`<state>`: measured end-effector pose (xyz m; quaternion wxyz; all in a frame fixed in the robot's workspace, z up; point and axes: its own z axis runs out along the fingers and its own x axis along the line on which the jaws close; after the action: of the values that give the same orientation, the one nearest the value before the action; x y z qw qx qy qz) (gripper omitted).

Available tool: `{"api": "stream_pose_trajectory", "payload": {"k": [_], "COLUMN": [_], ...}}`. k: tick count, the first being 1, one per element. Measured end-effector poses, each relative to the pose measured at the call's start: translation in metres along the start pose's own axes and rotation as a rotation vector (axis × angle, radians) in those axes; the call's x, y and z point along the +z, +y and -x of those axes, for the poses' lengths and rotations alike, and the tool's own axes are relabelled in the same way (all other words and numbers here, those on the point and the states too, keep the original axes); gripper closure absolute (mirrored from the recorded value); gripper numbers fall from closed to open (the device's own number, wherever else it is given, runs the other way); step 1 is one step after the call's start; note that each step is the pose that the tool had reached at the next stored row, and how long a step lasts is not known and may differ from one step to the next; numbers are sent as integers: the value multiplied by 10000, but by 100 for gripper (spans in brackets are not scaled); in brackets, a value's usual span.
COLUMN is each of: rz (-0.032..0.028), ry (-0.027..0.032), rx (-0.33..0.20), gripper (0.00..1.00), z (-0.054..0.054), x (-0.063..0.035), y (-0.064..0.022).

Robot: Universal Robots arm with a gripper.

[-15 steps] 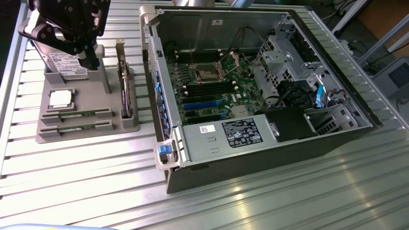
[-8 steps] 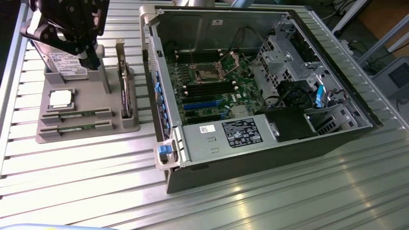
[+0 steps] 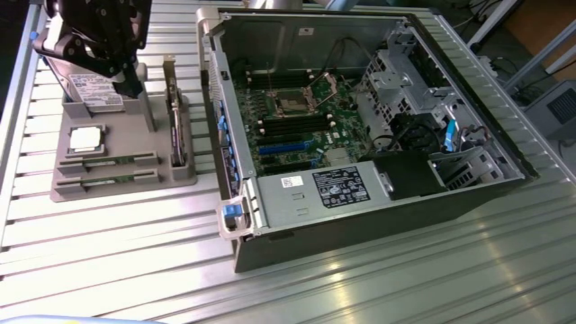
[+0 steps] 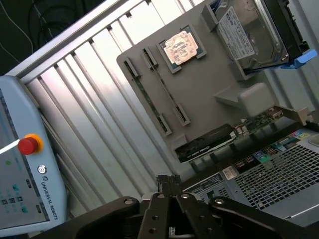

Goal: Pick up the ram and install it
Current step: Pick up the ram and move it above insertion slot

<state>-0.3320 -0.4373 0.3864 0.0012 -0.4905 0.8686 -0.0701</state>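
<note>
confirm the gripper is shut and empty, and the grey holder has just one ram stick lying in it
Not right: the grey holder has two ram sticks lying in it, in neighbouring slots, as the exterior view shows. The gripper is shut and empty, as you say.

Exterior high overview; wrist close, downward; both on parts tray [image 3: 121,191].
</note>
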Motion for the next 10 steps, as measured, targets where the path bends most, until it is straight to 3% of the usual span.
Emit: {"api": "stream_pose_trajectory", "payload": {"k": [6, 10], "rz": [-22, -56], "ry": [-34, -92], "rx": [-295, -783], "gripper": [90, 90], "z": [0, 0], "x": [0, 0], "y": [0, 0]}}
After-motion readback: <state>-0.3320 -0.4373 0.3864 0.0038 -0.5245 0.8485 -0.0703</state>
